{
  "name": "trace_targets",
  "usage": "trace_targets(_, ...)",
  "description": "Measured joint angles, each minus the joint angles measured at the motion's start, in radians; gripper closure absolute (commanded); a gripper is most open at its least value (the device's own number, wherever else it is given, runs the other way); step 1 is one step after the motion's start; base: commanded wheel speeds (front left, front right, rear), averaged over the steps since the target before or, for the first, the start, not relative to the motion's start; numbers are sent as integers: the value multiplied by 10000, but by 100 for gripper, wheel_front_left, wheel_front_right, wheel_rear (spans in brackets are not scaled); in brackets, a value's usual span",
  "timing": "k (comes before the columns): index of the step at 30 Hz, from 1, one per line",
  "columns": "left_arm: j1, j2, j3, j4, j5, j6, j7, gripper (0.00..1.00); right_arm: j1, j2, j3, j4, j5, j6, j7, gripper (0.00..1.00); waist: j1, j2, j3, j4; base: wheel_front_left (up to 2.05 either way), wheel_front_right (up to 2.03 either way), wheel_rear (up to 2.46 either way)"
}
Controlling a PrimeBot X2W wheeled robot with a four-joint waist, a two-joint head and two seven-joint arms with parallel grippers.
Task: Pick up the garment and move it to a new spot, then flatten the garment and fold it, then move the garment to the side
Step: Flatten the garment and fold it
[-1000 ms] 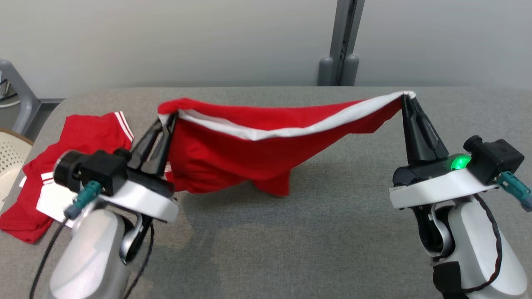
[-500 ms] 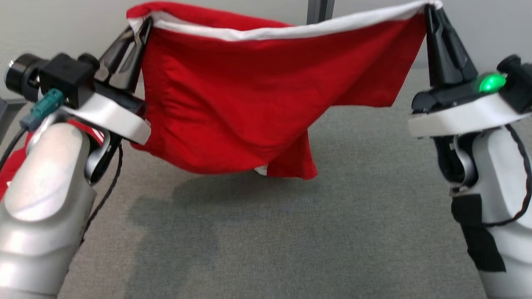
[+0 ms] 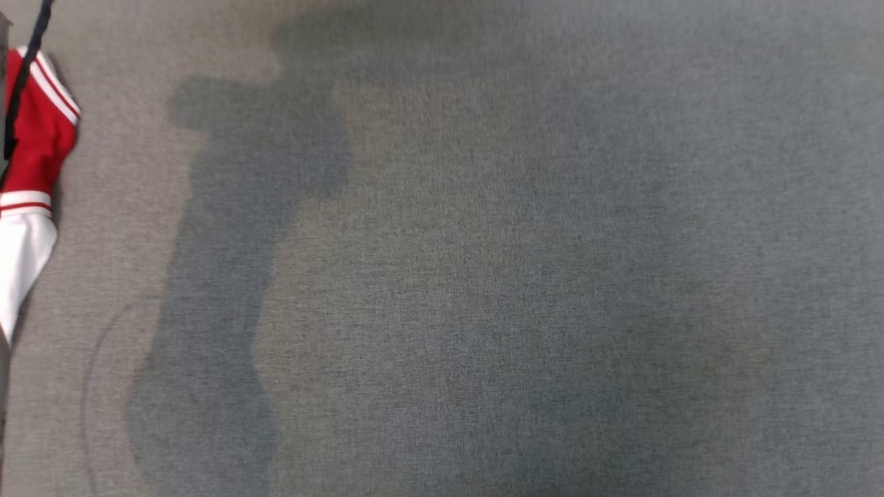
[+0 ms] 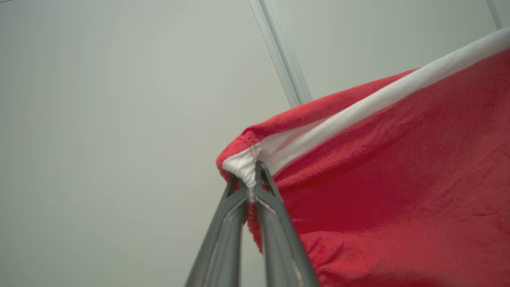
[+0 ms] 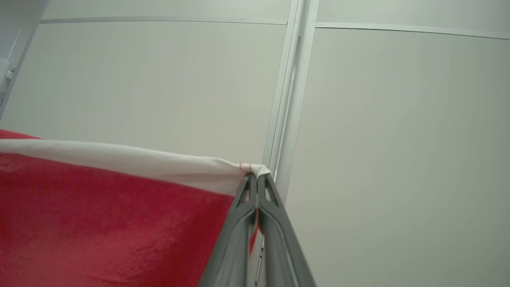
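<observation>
**Garment lies at the left; both hands hold up a different red piece**

Head view: the camera looks straight down on the grey counter (image 3: 483, 276), which carries soft shadows across its left and far parts. The garment (image 3: 38, 159) lies at the counter's left side, cut off by the edge of the view. What shows is a strip of red with thin red-and-white stripes and one white sleeve. A dark cable (image 3: 26, 62) crosses in front of it. So little of it is in view that I cannot tell whether it is flattened or folded.

Left wrist view: the left hand (image 4: 249, 185) is closed, its two fingers pinching the bunched white corner of a red cloth with a white band (image 4: 398, 179). The cloth is raised against the pale wall (image 4: 99, 119), and its band runs away to the upper right.

Right wrist view: the right hand (image 5: 255, 177) is likewise clamped on the other end of that white band. The red cloth hangs below and to the left, in front of a wall post (image 5: 291, 79).

My reading: the garment is already off to one side, so its run may be over. With this little of it in view, its folding cannot be confirmed. The cloth now held aloft between the two hands is at the lift-and-carry step. Laying it down, smoothing, folding and setting aside all remain for it.
</observation>
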Motion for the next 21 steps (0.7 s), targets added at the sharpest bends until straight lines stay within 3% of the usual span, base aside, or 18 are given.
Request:
trace_targets(6, 972, -570, 407, 667, -136, -12, -12, 100, 351, -56, -50, 94, -265, 0, 0, 100, 1, 0, 678, -145, 0, 0, 0)
trace_targets(13, 3986, -1496, 794, 1356, -541, -42, -8, 100, 3580, -36, 476, 125, 236, 0, 0, 100, 1, 0, 572, -226, 0, 0, 0)
trace_targets(21, 7693, -2452, 1078, 1835, -1175, -56, -13, 100, 7489, 322, 238, -31, 805, 0, 0, 100, 1, 0, -296, -295, 0, 0, 0)
